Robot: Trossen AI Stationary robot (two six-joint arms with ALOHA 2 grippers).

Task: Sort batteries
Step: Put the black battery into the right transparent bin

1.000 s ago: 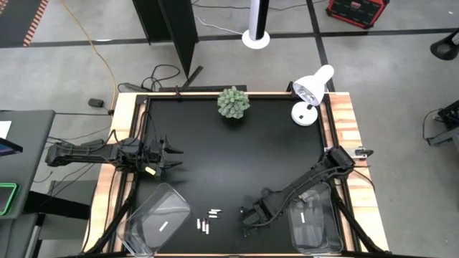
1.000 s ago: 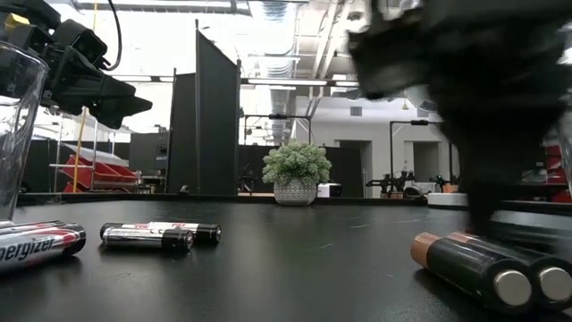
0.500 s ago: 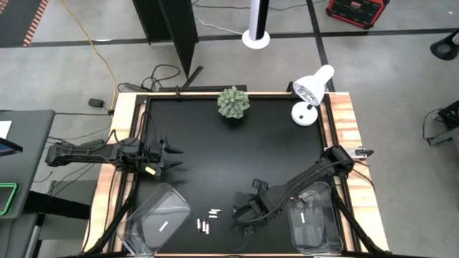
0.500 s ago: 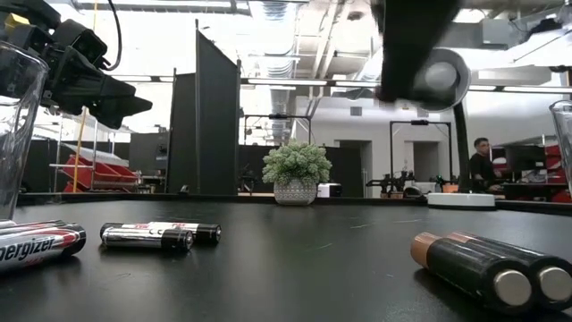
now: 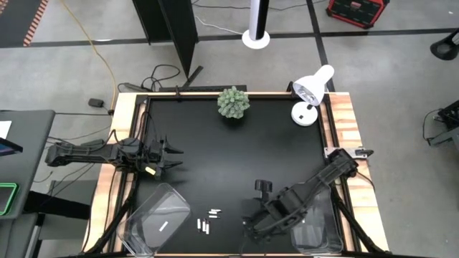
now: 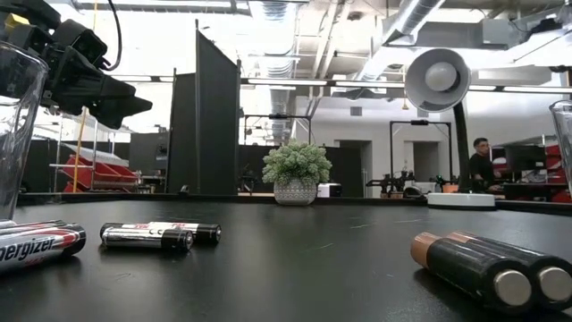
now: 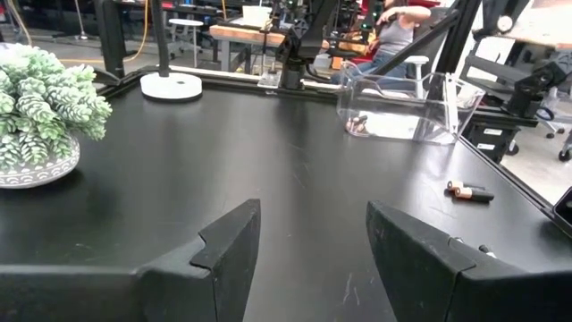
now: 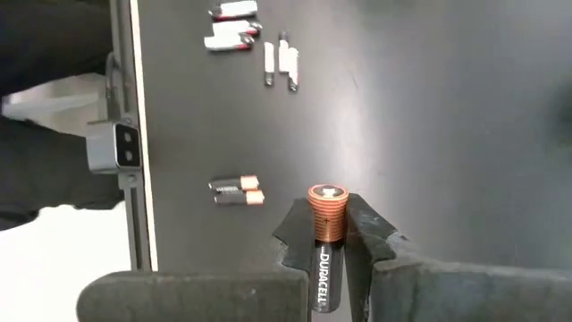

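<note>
right wrist view only: right gripper (image 8: 329, 234) fingers clamp battery (image 8: 326, 213); left gripper (image 7: 313, 246) wide.

Two dark jointed arms, left arm (image 5: 93, 153) with yellow tag, angular black fingers (image 7: 219, 255)

Six white batteries (image 5: 209, 219), several copper-ended batteries (image 8: 237, 190), two clear bins (image 5: 159, 215), one plant (image 5: 234, 102), one lamp (image 5: 310, 92).

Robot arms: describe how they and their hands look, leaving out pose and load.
Both arms are dark, jointed and slim. The left arm carries a small yellow marking near its wrist; its hand has two broad, angular matte-black fingers. The right arm looks bulkier near its wrist; the right hand has black wedge-shaped fingers. Cables are discernible on the left arm.
</note>
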